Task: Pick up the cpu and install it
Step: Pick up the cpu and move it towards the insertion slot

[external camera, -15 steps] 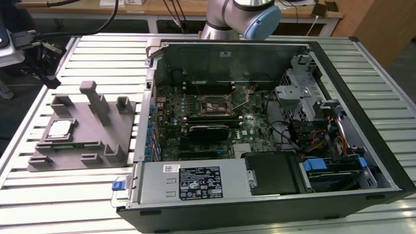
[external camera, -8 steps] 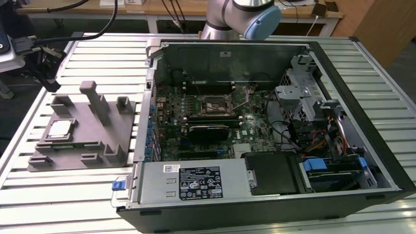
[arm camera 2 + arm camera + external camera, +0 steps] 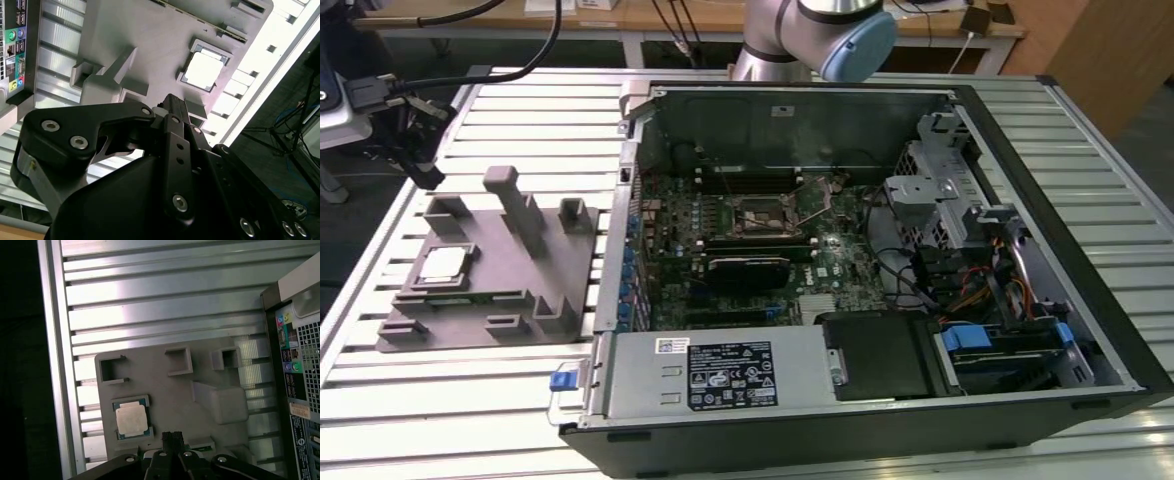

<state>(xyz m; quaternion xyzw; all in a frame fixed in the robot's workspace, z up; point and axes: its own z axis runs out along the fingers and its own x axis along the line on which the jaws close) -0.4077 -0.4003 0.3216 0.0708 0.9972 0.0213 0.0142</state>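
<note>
Gripper (image 3: 172, 436) is closed up with nothing in it, fingertips pressed together, hanging over the grey fixture (image 3: 165, 385). The cpu (image 3: 132, 420) sits flat in its square pocket on that fixture, shiny side up, just beside the gripper tip and lower down, not touching it. You can see it in both wrist views. The open PC case (image 3: 881, 250) is well off to the gripper's other side, socket (image 3: 761, 215) inside on the board.

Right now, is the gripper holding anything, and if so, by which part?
Nothing is held. The cpu lies in its recess on the grey fixture, apart from the gripper.
</note>
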